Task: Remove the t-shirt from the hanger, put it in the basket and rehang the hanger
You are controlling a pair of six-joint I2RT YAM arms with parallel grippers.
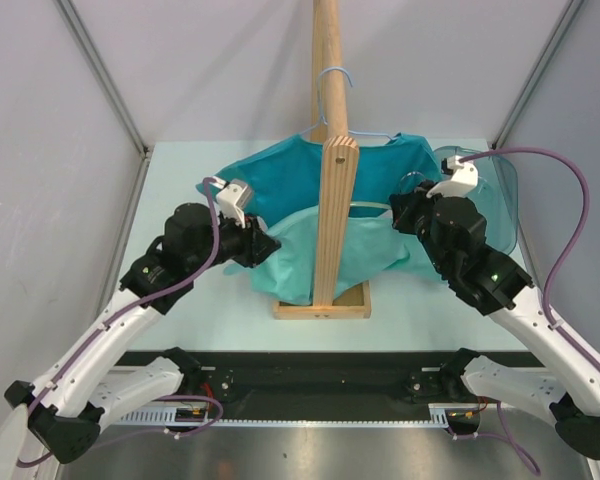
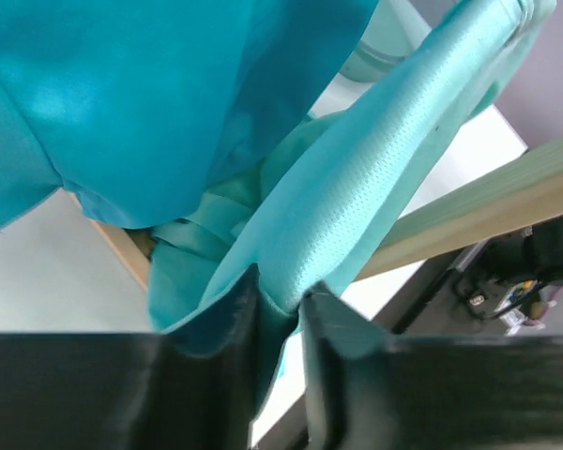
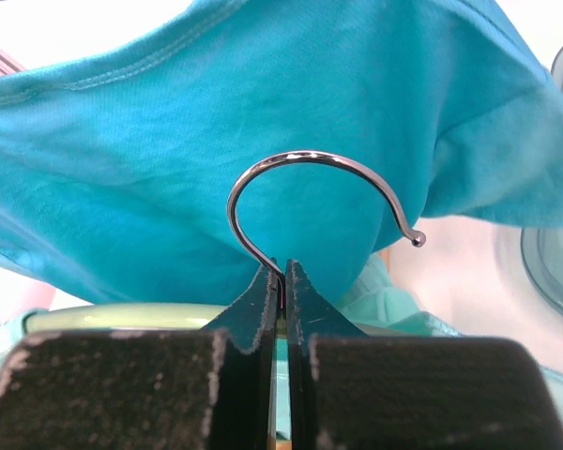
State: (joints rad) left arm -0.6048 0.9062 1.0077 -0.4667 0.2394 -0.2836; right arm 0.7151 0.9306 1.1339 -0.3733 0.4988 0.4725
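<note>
Pulling-off step: my right gripper [image 3: 281, 269] clamps the hanger hook [image 3: 305, 154], my left gripper [image 2: 283, 298] pinches the t-shirt [image 2: 357, 206]; next, I should draw them apart.

Upright wooden post [image 1: 337, 200] stands between left gripper [image 1: 268, 247] and right gripper [image 1: 408, 212], blocking a straight crossing; its base frame [image 1: 320, 308] sits at centre. Behind it, dark teal shirt [image 1: 280, 175] hangs; translucent bin [image 1: 500, 195] crowds the far right; bare table [image 1: 200, 310] lies open at near left.
</note>
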